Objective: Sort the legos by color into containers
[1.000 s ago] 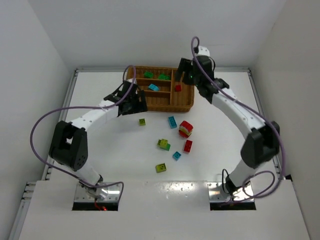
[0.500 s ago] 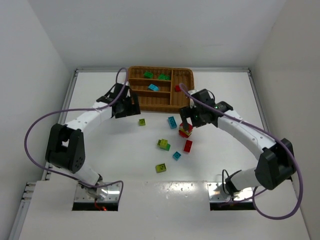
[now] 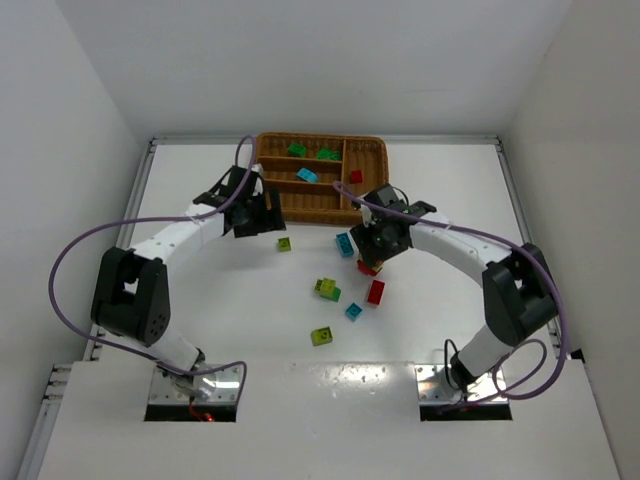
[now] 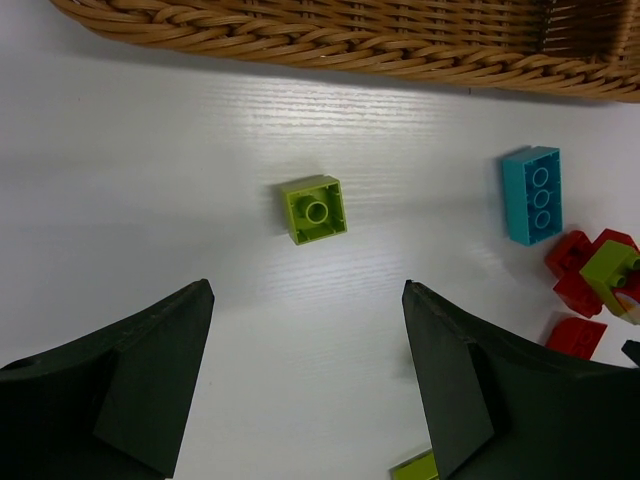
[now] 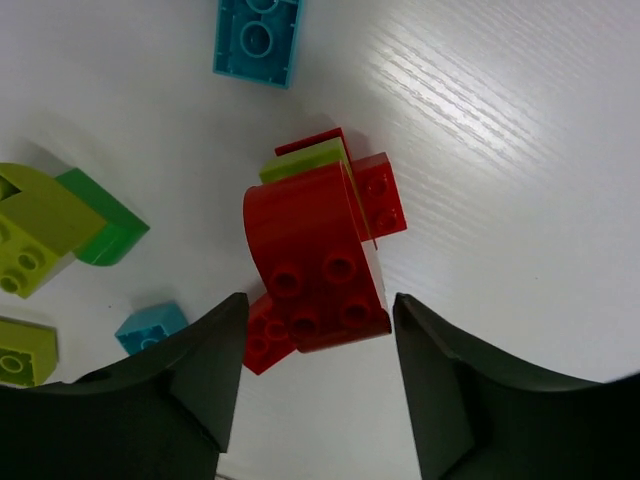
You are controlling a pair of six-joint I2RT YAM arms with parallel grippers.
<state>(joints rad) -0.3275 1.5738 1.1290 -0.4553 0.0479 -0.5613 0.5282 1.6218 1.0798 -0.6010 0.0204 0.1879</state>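
Observation:
The brown wicker tray (image 3: 300, 212) at the back holds two green bricks (image 3: 297, 150), a cyan brick (image 3: 307, 175) and a red brick (image 3: 356, 176). My left gripper (image 3: 262, 215) is open and empty, just in front of the tray (image 4: 330, 35). A yellow-green brick (image 4: 315, 209) lies ahead of its fingers (image 4: 306, 290). My right gripper (image 3: 372, 250) is open, low over a red and yellow-green clump (image 5: 315, 255). The clump sits just ahead of and between its fingertips (image 5: 320, 300).
Loose on the table are a cyan brick (image 3: 344, 244), a red brick (image 3: 375, 291), a yellow-green and green clump (image 3: 326, 289), a small cyan brick (image 3: 353, 311) and a yellow-green brick (image 3: 321, 335). White walls enclose the table.
My right arm swung from above the tray's right end down and forward to the red clump. My left gripper drew slightly left, away from the tray.

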